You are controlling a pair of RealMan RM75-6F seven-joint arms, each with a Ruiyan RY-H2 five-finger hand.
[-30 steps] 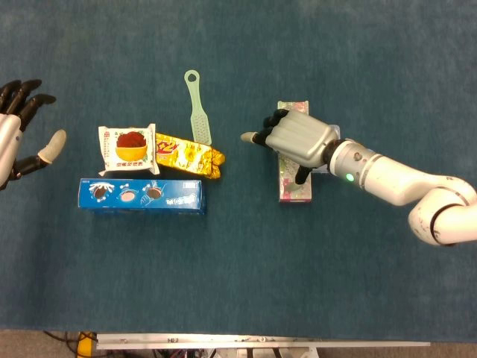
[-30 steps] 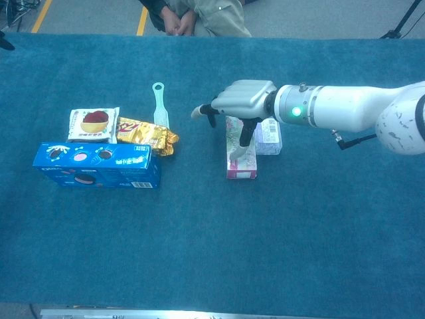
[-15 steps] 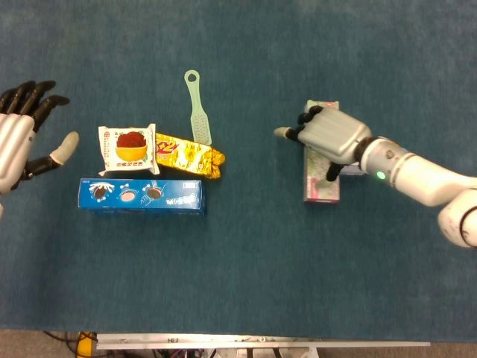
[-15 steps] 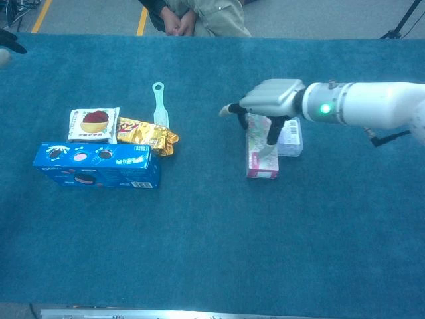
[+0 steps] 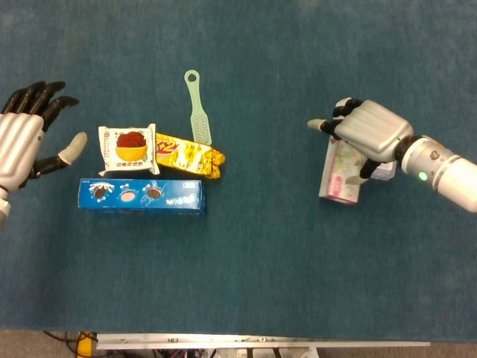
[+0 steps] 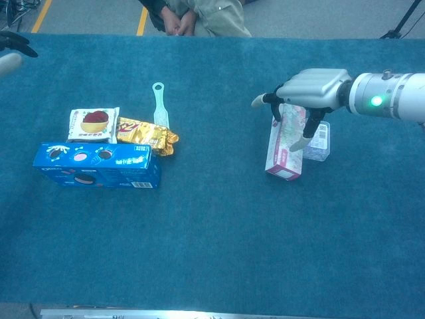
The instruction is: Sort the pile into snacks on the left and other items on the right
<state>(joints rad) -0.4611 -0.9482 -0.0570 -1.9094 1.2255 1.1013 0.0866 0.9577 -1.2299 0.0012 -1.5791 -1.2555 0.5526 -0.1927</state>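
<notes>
A pink tissue box lies on the blue table at the right, with a small clear packet against its right side. My right hand rests on top of both, fingers draped over the box and one finger sticking out to the left. At the left lie a white snack packet, a gold wrapped bar and a blue cookie box. A green long-handled brush lies just behind them. My left hand hovers open at the far left.
The blue cloth covers the whole table. A person sits behind the far edge. A metal rail runs along the near edge.
My right hand has slid to the right, taking the tissue box and the clear packet with it; the box now lies slightly askew. My left hand has drifted a little right, towards the snacks.
</notes>
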